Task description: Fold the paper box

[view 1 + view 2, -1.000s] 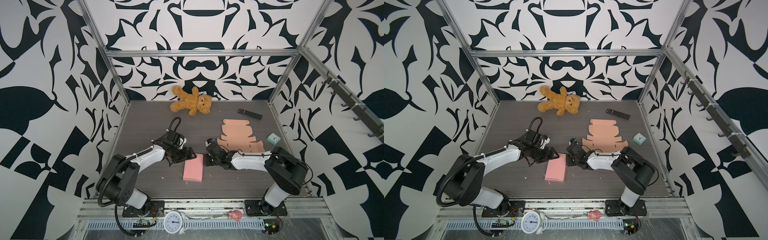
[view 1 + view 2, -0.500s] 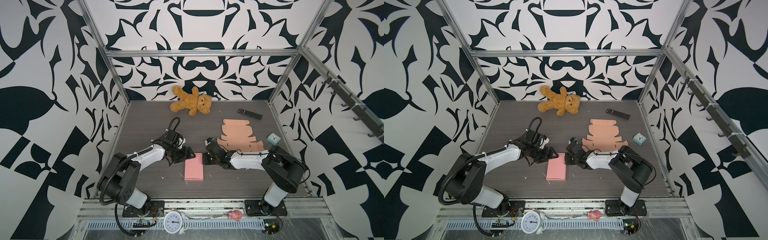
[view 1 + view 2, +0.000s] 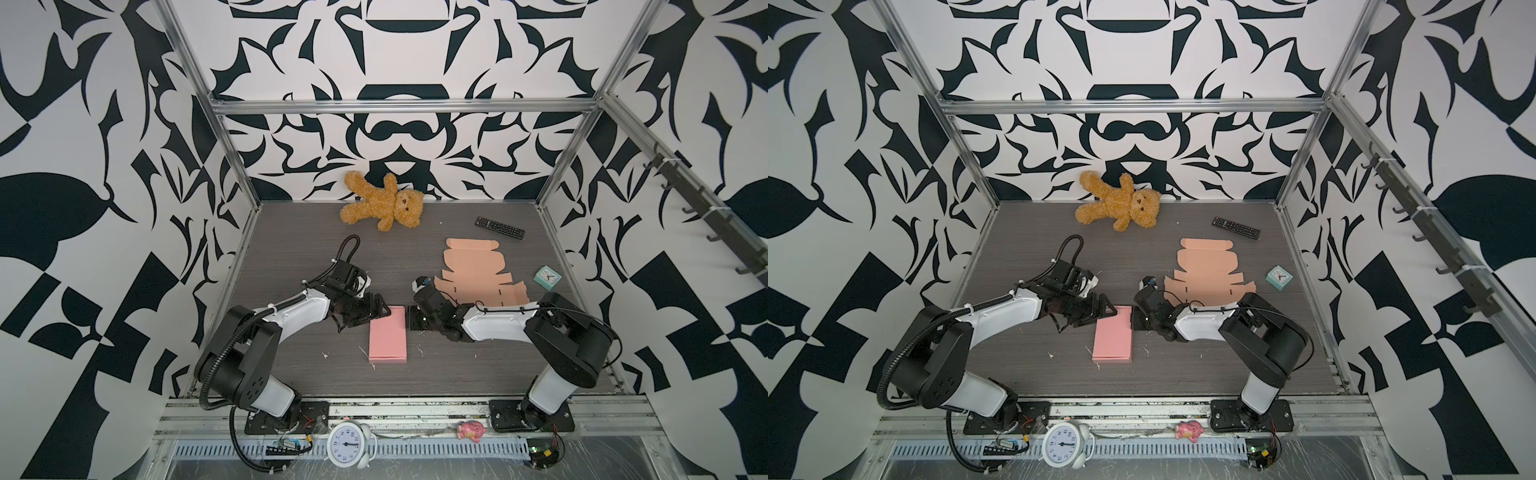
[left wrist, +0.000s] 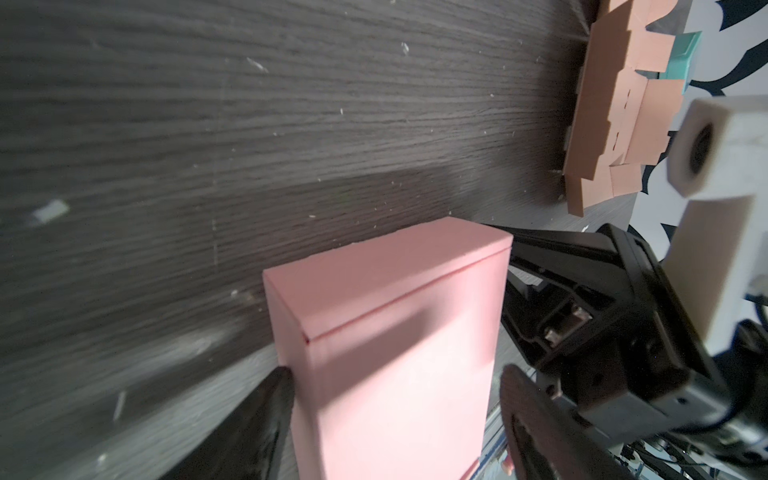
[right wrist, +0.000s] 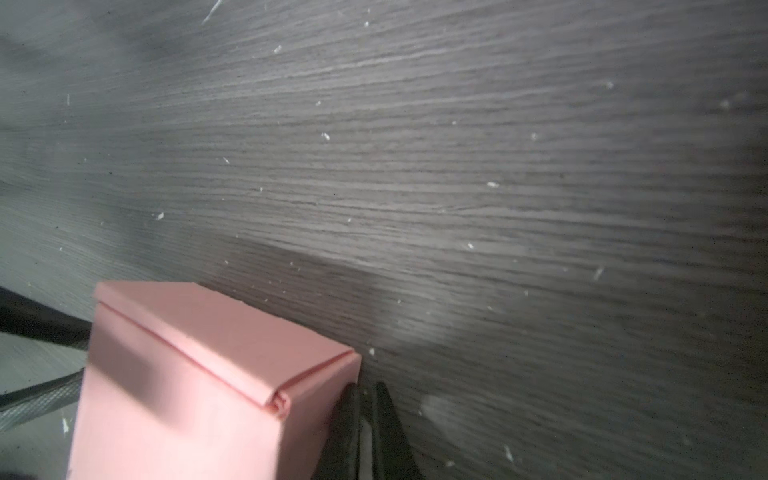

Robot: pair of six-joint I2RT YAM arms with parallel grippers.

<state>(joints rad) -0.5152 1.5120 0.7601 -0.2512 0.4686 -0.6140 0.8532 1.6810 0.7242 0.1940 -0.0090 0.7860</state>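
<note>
A pink paper box (image 3: 387, 334) (image 3: 1113, 334) lies folded shut in the middle of the dark table in both top views. My left gripper (image 3: 370, 318) (image 3: 1096, 313) is open at its far left corner. In the left wrist view the box (image 4: 395, 332) sits between the fingers of this gripper (image 4: 395, 374); one fingertip (image 4: 278, 386) touches its side and the other stands off it. My right gripper (image 3: 409, 320) (image 3: 1133, 320) is shut and holds nothing. Its closed tips (image 5: 365, 399) rest against the box's (image 5: 187, 374) far right side.
A flat tan cardboard blank (image 3: 478, 274) lies behind the right arm. A teddy bear (image 3: 382, 208) and a remote (image 3: 498, 227) are at the back, a small teal clock (image 3: 547, 277) at the right. A white alarm clock (image 3: 348, 444) and a pink toy (image 3: 469, 430) sit on the front rail.
The pink box has turned slightly straighter. Both grippers have stayed at its far end with hardly any movement.
</note>
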